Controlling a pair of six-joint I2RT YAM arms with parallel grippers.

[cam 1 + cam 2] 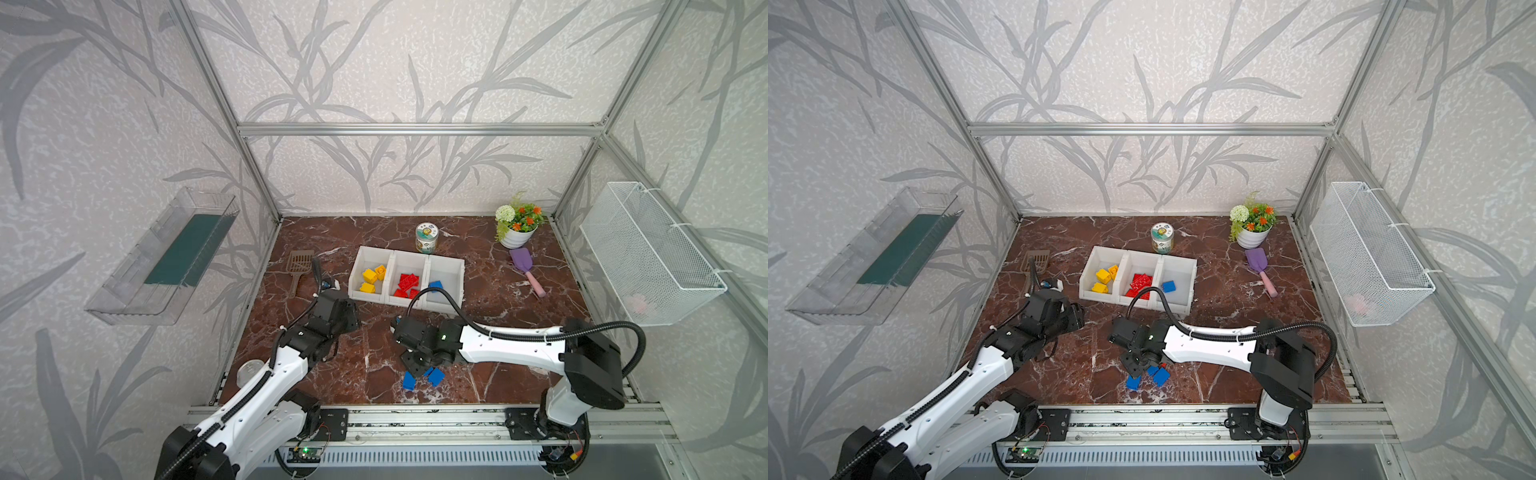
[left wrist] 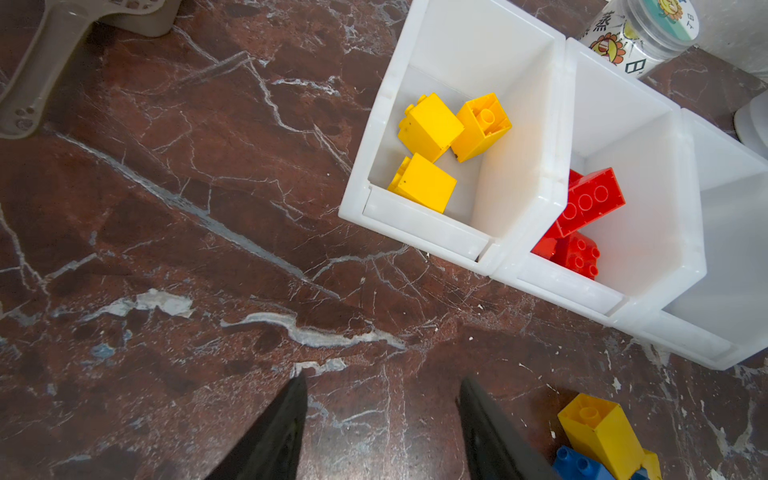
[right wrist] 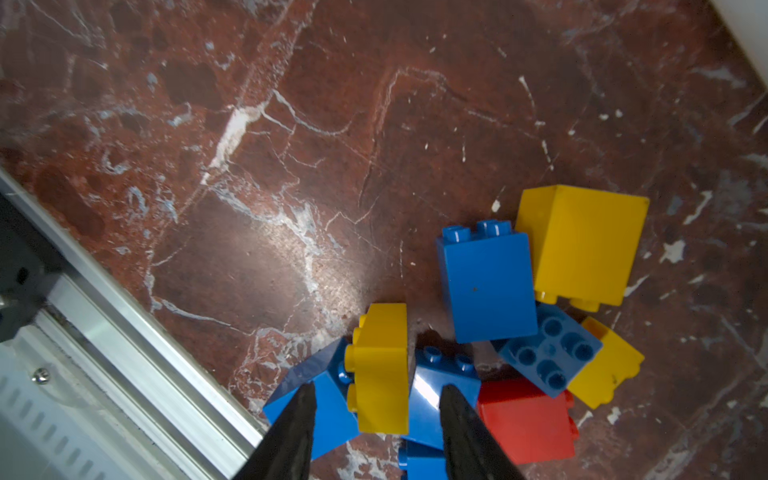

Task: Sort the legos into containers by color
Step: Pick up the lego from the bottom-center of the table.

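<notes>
Three joined white containers (image 1: 392,250) stand mid-table: yellow legos (image 1: 370,276) in the left one, red legos (image 1: 408,282) in the middle, one blue lego (image 1: 435,285) in the right. A loose pile of blue, yellow and red legos (image 3: 486,282) lies near the front edge. My right gripper (image 3: 376,392) is down over that pile, open. Its jaws straddle a yellow lego (image 3: 382,370) with a gap on each side. A blue lego (image 3: 440,386) lies under one fingertip. My left gripper (image 2: 382,382) hangs open over bare table in front of the containers (image 2: 419,220).
A printed jar (image 1: 427,237) stands behind the containers, with a flower pot (image 1: 517,224) and a purple scoop (image 1: 525,266) at the back right. A brown slotted scoop (image 1: 299,266) lies at the left. The metal front rail (image 3: 124,316) runs close beside the pile.
</notes>
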